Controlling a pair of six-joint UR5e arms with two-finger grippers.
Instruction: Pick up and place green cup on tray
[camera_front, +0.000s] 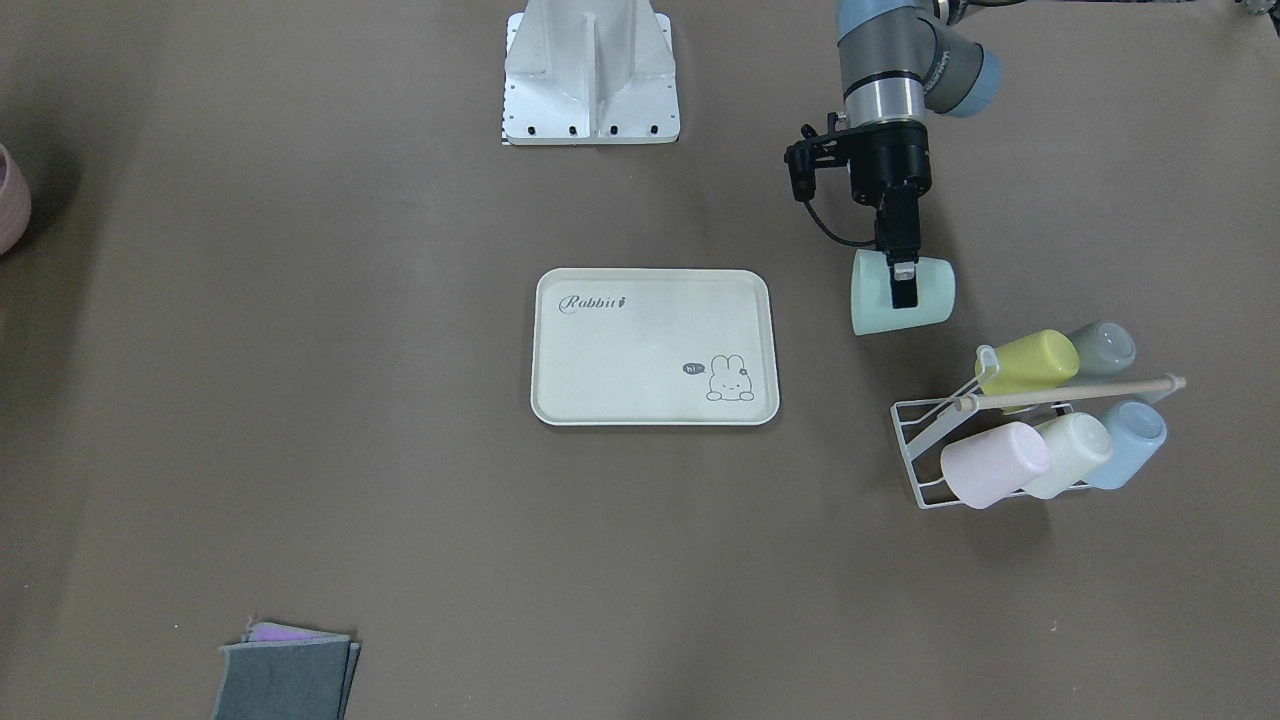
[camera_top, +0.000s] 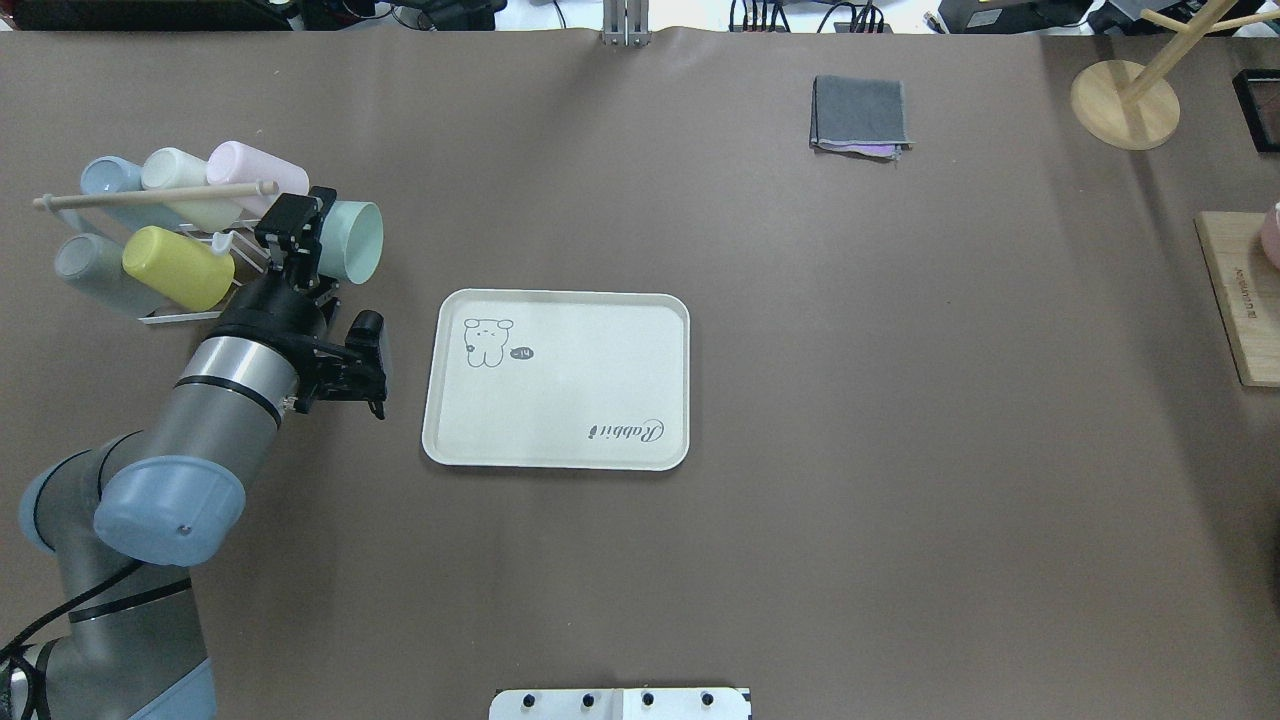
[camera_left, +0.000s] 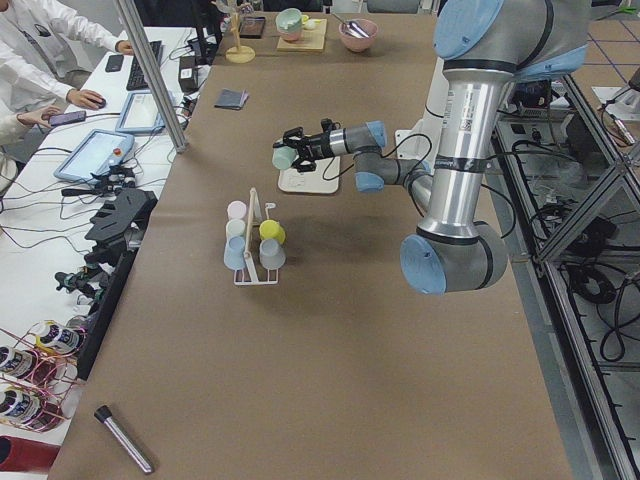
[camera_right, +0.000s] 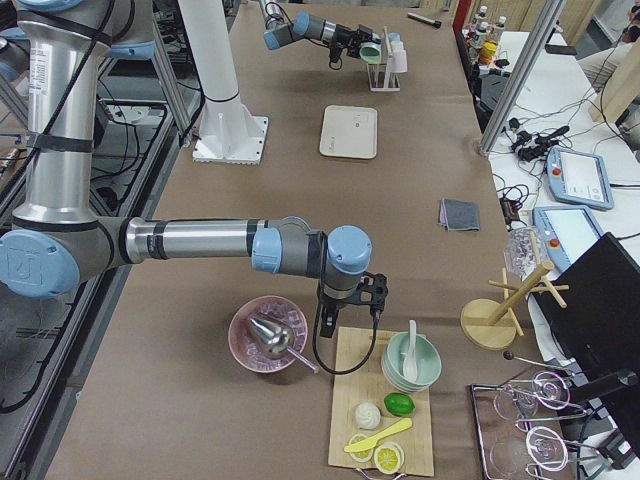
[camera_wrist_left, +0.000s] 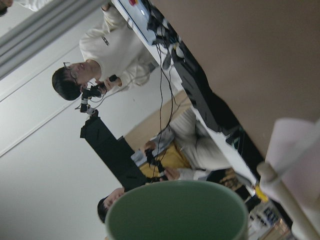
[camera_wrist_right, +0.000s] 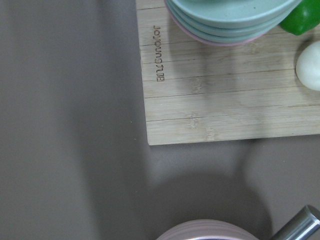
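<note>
The green cup (camera_front: 872, 300) lies on its side in the air, held by my left gripper (camera_front: 903, 288), which is shut on its wall. It hangs between the cup rack (camera_front: 925, 455) and the cream Rabbit tray (camera_front: 640, 360), to the side of the tray. In the overhead view the cup (camera_top: 358, 240) points its mouth toward the tray (camera_top: 580, 370) and my left gripper (camera_top: 316, 236) is behind it. The cup's rim (camera_wrist_left: 177, 210) fills the bottom of the left wrist view. My right gripper (camera_right: 350, 300) hovers far off by a wooden board; it is empty, but I cannot tell whether it is open or shut.
The wire rack (camera_top: 185, 315) holds several pastel cups, including a yellow-green (camera_front: 1030, 362) and a grey one (camera_front: 1100, 350), close beside the held cup. A folded grey cloth (camera_top: 860, 115), a wooden stand (camera_top: 1125, 100) and a wooden board (camera_top: 1240, 300) sit far away.
</note>
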